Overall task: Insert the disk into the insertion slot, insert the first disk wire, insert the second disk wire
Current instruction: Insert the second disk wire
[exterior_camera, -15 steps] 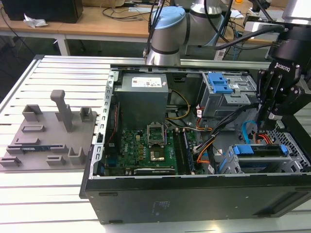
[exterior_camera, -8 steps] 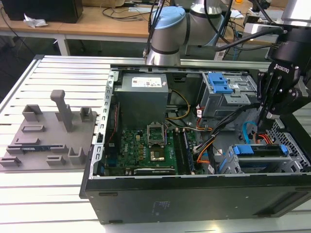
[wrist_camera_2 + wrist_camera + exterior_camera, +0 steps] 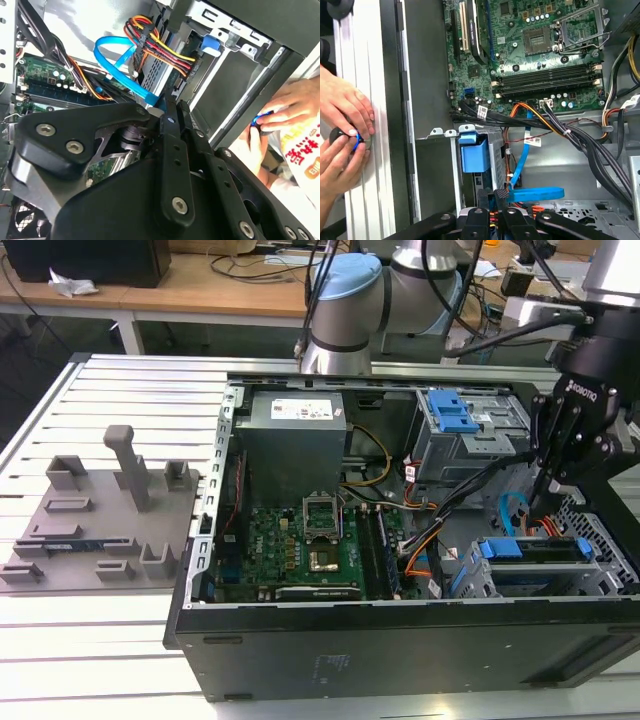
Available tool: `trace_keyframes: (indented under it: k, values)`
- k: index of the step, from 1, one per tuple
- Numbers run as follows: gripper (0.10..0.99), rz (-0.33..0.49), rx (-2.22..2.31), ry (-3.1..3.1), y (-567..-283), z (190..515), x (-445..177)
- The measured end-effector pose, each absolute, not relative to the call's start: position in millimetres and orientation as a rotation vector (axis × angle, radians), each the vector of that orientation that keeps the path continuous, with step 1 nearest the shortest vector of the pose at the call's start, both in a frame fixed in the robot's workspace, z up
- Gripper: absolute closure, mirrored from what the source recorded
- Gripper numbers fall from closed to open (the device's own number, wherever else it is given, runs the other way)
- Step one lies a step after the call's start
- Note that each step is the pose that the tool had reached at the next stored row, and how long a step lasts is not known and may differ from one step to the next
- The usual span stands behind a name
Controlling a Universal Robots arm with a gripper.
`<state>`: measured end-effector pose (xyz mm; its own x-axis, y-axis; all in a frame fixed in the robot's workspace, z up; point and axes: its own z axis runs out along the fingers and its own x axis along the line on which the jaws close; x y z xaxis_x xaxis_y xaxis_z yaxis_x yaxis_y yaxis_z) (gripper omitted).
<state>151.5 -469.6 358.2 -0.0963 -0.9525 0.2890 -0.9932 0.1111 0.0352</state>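
Gripper: the gripper (image 3: 495, 196) stands inside the open computer case (image 3: 400, 640), fingers drawn narrow, nearly together.
Held item: a black plug at the end of the blue disk wire (image 3: 536, 192) sits right at the fingertips; judged to be pinched there, though the contact itself is partly hidden.
Wire lie: in the first wrist view the flat blue band runs sideways from the plug, then rises towards the motherboard (image 3: 545, 55).
Disk, position: the disk (image 3: 532, 549) lies in the insertion slot (image 3: 605, 540), at the case's corner on the exterior view's right. Judged seated, so the first step looks done.
Disk from gripper: just beside it; in the exterior view, directly below the fingertips and a little to the exterior view's left.
Disk, long axis: level, running across the exterior view from left to right.
Disk, facing: the blue carrier end points to the exterior view's left, towards the motherboard; its sockets cannot be made out.
Wires: neither can be confirmed as plugged in.
Beyond the case: a person's hands (image 3: 342, 130) rest on the slatted table (image 3: 90, 650), holding a small round object, well apart from the gripper.
Far side: a grey fixture tray (image 3: 100, 520) lies on the table at the exterior view's left.
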Motion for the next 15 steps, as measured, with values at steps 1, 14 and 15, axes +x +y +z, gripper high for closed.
trace_keyframes:
  k: [1, 14, 15]
  values:
    - [0.922, 0.239, 1.937, -2.155, -471.7, 358.1, 151.5]
    - [0.922, 0.115, 2.032, -2.263, -510.3, 354.1, 150.1]
    - [0.922, 0.110, 2.035, -2.265, -510.4, 352.8, 150.1]
